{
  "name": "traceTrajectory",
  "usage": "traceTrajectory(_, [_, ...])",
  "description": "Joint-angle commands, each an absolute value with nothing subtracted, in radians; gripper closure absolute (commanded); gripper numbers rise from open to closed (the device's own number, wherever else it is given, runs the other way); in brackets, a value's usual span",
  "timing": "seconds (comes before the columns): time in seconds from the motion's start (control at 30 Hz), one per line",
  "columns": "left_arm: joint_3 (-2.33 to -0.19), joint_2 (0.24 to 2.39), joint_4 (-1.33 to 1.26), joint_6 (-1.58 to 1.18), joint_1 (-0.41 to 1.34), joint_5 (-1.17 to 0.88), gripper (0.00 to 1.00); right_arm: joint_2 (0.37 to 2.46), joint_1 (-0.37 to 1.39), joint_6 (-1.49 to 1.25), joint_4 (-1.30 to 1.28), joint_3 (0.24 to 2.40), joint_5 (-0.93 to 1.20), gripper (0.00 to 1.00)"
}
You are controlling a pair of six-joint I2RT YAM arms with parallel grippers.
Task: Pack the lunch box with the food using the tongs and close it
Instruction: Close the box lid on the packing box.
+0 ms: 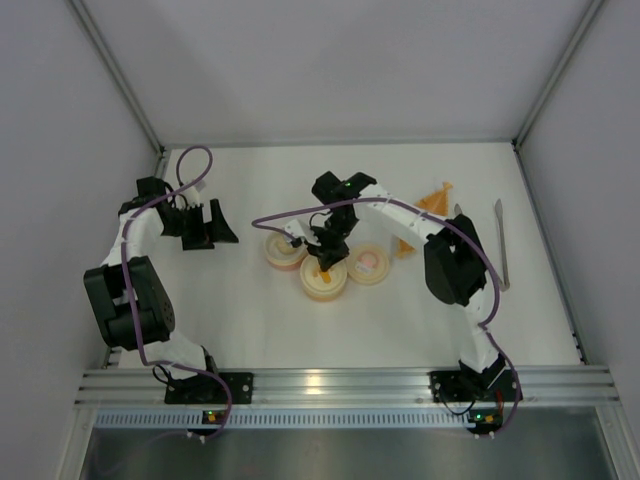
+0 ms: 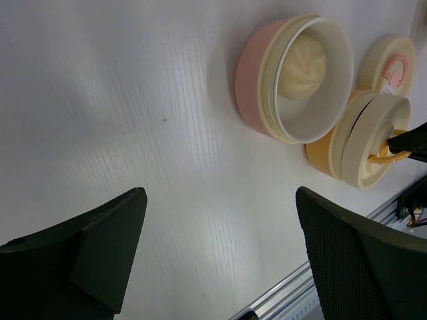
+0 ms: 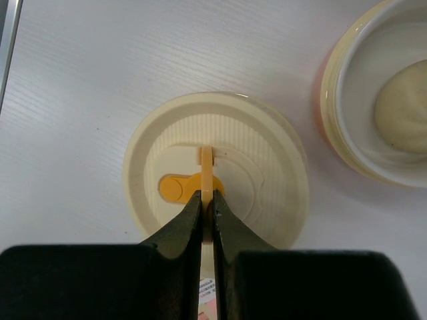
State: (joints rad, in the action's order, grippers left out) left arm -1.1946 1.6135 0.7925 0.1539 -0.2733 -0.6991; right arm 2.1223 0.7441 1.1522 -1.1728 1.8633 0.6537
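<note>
Right wrist view: the orange handle (image 3: 207, 170) at the centre of the cream lid (image 3: 233, 143) is pinched between the nearly closed jaws of the right gripper (image 3: 207, 200). The lid, seated on the orange tub (image 2: 319, 159), is judged light and stiff, and is best taken by that thin upright handle. The beige ball (image 2: 301, 67) is seen in the open pink tub (image 2: 250, 87) just beside the orange tub. The tongs (image 1: 502, 245) are laid well apart from it. The left gripper (image 2: 220, 200) is held wide and empty.
</note>
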Motion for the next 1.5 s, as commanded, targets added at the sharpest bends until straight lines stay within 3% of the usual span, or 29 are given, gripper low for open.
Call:
traceTrajectory(0.0, [-1.189, 1.624, 0.759, 0.152, -0.275, -0.719, 0.02, 2.141, 0.752, 1.174, -1.172, 1.856, 0.684, 1.0])
traceTrajectory(0.6, [-1.184, 1.626, 0.759, 0.159, -0.273, -0.721, 0.02, 2.21, 0.752, 1.164, -1.241, 1.942, 0.713, 1.0])
traceTrajectory(1.47, [-1.151, 1.589, 0.749, 0.221, -0.275, -0.735, 0.02, 2.312, 0.739, 1.082, -1.206, 1.872, 0.712, 1.0])
